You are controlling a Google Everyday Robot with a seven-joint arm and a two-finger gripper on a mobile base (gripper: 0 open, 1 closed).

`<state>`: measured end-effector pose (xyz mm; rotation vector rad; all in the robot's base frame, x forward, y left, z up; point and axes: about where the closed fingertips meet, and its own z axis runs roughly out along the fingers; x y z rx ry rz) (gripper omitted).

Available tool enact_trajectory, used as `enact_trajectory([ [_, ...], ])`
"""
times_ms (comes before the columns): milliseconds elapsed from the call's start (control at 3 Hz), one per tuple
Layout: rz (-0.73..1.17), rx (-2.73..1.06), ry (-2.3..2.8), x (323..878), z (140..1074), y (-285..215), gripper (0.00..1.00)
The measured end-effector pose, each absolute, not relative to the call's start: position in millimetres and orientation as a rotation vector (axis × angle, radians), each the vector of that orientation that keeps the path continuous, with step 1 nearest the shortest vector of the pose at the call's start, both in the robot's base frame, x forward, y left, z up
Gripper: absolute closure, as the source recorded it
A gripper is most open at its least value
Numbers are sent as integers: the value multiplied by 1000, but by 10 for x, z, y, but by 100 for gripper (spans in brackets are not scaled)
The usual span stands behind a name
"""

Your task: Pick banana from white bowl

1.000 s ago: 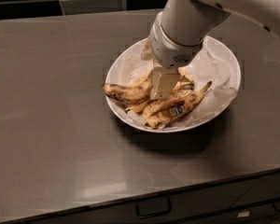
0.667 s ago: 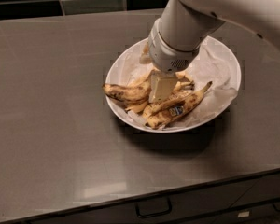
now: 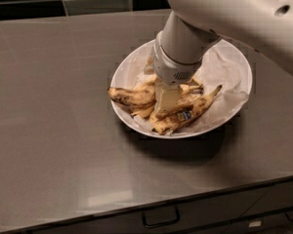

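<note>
Brown-blotched, the curved overripe yellow banana (image 3: 129, 96) lies in the wide white paper-lined bowl (image 3: 237, 62) on the grey table (image 3: 53, 145). The pale jaws are down among the fruit beside it; they are open, but how far cannot be told.

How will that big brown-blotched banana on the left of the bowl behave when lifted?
Likely soft: the banana is heavily brown-blotched, so squeezing may bruise it. It lies against other bananas beneath the tool, low in the white bowl, so neighbours may drag along. Gripped off-centre, its curve could let it swing.
</note>
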<state>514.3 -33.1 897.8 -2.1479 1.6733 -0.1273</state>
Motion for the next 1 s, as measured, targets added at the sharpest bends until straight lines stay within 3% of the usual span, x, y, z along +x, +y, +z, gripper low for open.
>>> enact_trajectory([
  [333,-164,-2155,1672,5166,8902,-315,34],
  [1000,-229,-2148,1688,5207,8843,-333,67],
])
